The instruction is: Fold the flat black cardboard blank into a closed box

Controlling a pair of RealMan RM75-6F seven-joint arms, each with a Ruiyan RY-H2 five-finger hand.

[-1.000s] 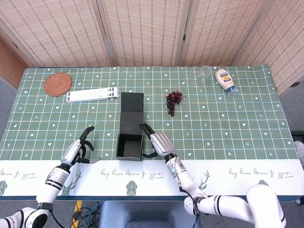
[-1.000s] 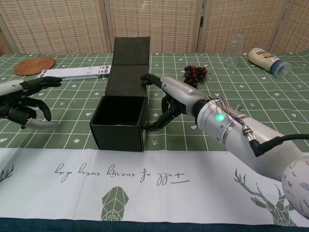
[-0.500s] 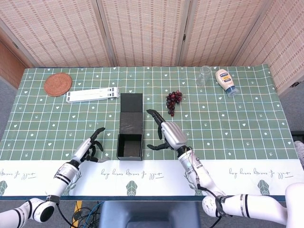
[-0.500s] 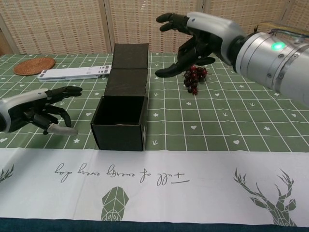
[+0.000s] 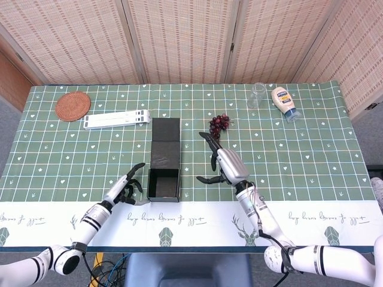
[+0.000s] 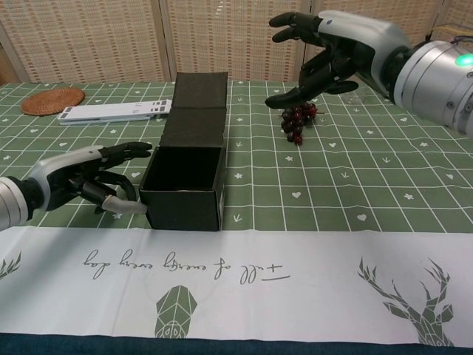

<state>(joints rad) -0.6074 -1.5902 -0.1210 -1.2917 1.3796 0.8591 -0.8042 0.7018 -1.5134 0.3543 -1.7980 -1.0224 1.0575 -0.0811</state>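
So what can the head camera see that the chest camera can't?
Only the head view shows the whole tablecloth, with the mayonnaise bottle and the clear glass at the far edge. Only the chest view shows the box's front wall. Both show the black box, its lid flap standing up behind, the grapes, the woven coaster and both open hands, left hand and right hand.

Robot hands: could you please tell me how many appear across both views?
2. The left hand lies open beside the open black cardboard box, at its left wall; the right hand hovers open right of the box, near the dark grapes.
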